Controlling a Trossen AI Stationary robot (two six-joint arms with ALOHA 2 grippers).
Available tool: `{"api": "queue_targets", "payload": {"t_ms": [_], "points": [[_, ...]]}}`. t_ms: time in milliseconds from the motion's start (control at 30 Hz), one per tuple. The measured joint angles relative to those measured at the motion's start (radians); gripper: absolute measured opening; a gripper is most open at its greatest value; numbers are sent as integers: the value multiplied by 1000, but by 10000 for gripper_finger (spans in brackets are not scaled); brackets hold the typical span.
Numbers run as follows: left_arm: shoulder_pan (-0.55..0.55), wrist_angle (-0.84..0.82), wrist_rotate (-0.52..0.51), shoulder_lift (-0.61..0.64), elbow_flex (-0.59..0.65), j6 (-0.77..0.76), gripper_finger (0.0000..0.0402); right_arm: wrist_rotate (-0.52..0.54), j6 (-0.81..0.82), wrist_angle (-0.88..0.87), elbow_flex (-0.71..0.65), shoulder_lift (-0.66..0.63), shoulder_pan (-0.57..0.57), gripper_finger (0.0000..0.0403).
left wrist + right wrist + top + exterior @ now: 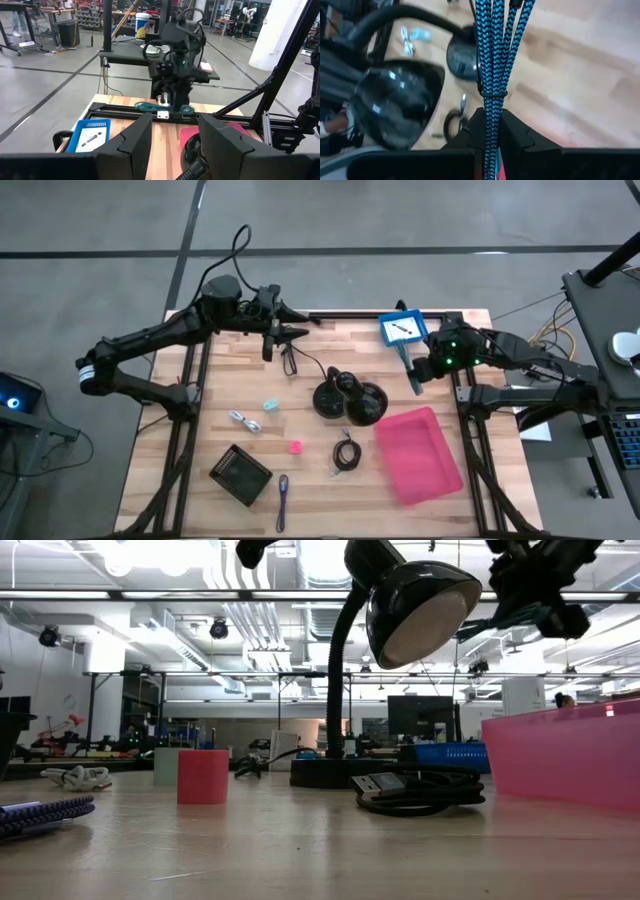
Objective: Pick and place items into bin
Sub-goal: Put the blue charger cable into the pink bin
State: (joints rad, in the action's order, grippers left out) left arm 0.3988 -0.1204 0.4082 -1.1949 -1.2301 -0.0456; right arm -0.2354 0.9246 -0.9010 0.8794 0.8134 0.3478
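Right hand point(418, 373), at the worktop's point(210, 430) 2 o'clock edge: pinching a bundled teal braided cable point(492, 60), aloft, long axis running 12-to-6 beside the pink bin point(418, 455). Left hand point(283, 332), at 11 o'clock: fingers spread, empty.

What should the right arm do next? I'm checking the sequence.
Probably carry the blue braided cable over the pink bin and release. The right gripper is shut on it, off the table, beside the bin rather than above it.
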Motion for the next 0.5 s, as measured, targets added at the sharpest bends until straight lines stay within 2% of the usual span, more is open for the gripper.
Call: {"api": "queue_targets", "payload": {"t_ms": [167,267,500], "points": [[0,12,-4,-1,0,0,147,-14,47,-158,82,-1,-74,18],[0,24,-14,1,0,0,147,26,5,-217,120,-3,-117,18],[0,33,-24,-8,0,-1,147,26,-72,-277,152,-8,-188,18]]}}
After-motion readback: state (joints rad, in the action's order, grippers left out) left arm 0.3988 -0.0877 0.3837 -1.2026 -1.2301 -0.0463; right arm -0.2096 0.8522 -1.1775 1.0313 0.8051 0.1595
